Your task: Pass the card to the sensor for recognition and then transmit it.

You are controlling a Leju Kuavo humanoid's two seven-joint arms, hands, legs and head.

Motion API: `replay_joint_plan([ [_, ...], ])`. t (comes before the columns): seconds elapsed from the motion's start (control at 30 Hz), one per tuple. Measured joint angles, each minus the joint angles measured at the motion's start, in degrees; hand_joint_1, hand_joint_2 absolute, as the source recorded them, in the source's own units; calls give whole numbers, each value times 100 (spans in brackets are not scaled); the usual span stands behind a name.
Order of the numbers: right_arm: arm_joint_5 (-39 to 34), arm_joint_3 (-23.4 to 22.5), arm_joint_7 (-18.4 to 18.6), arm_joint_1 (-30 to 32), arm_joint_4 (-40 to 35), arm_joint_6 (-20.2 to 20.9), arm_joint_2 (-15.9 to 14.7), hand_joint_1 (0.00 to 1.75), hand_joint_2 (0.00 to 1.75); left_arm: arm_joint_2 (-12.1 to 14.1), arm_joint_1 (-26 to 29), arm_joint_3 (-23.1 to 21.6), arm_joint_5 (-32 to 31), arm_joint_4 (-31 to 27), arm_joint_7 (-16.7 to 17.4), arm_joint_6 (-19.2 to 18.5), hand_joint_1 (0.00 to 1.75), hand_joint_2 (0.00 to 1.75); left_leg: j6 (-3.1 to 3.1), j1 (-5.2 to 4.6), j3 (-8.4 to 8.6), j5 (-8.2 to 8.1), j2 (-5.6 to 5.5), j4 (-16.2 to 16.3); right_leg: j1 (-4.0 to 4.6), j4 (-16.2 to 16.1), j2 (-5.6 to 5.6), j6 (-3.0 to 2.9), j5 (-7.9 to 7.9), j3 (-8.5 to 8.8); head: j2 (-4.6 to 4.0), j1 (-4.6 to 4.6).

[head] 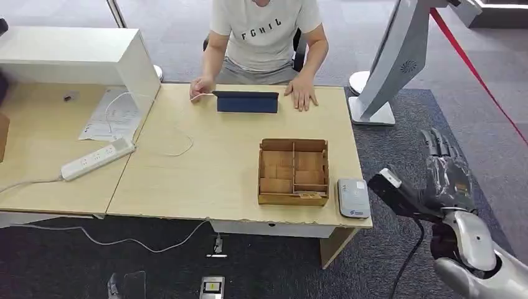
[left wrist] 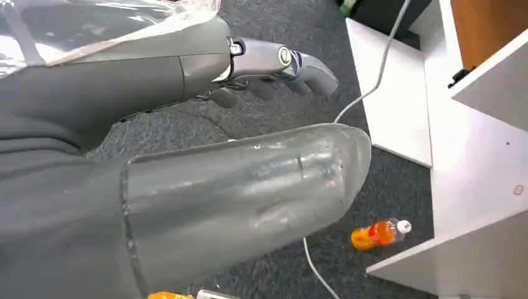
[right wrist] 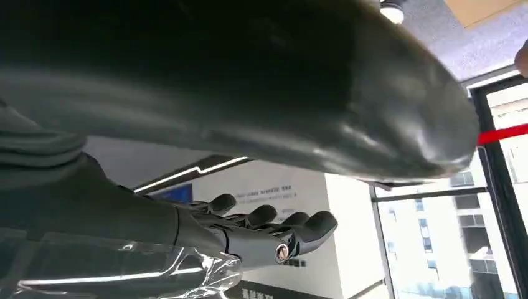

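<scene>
table [head: 205, 168]: light wood, person [head: 264, 37] seated at far side
box [head: 293, 172]: wooden, compartments, near front right edge
sensor [head: 353, 197]: grey, just right of box
right hand [head: 445, 171]: raised off table's right, fingers apart, empty
left hand [left wrist: 187, 124]: over floor, fingers apart, empty
card: cannot tell where

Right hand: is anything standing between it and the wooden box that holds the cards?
Yes, one thing. The right hand is raised off the table's right edge, holding nothing. The grey card sensor lies flat on the table between it and the wooden box. It is low, so the hand could probably pass above it.
</scene>
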Motion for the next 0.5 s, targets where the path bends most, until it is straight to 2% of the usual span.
replay_joint_plan([
  [0.2, -157, 155, -63, -231, 26, -68, 70, 0, 0, 0, -50, 125, -212, -7, 0, 7, 0, 0, 0, 0, 0, 0, 0, 0, 0, 1, 0, 0, 0, 0, 0, 0],
  [0.33, -280, 234, -48, -341, 39, -135, 79, 0, 0, -2, -92, 173, -588, -55, 0, 7, 0, 0, 0, 0, 0, 0, -2, 0, 0, 1, 0, 0, 0, 0, 0, 2],
  [0.37, -304, 245, -41, -362, 42, -153, 79, 0, 0, -7, -109, 184, -557, -55, 51, -110, 0, 0, 0, 0, 3, 0, 0, 1, 0, -2, 0, 0, 0, -2, 0, 0],
  [0.4, -348, 251, -22, -369, 52, -193, 64, 0, 0, 6, -203, 188, -390, 62, 281, -511, 0, 0, 0, -1, 3, 0, -1, 1, -1, -3, 0, 0, 0, -3, 0, 0],
  [0.43, -433, 249, -31, -361, 70, -238, 22, 0, 0, 86, -370, 188, -174, 362, 572, -1102, 0, 0, 1, -4, 2, 1, -12, 1, -4, -3, -8, 0, 0, 0, 0, 0],
  [0.47, -518, 234, -110, -347, 92, -256, -26, 0, 0, 199, -470, 186, -45, 641, 860, -1969, 0, 0, 1, -2, 0, 1, -19, 1, -2, -2, -18, 1, 0, 1, 0, -2],
  [0.5, -573, 196, -169, -324, 116, -256, -81, 0, 0, 309, -481, 175, -33, 805, 940, -2878, 0, 0, 0, 0, -1, 1, -15, 1, 1, -3, -17, 0, 0, 2, 0, 7],
])
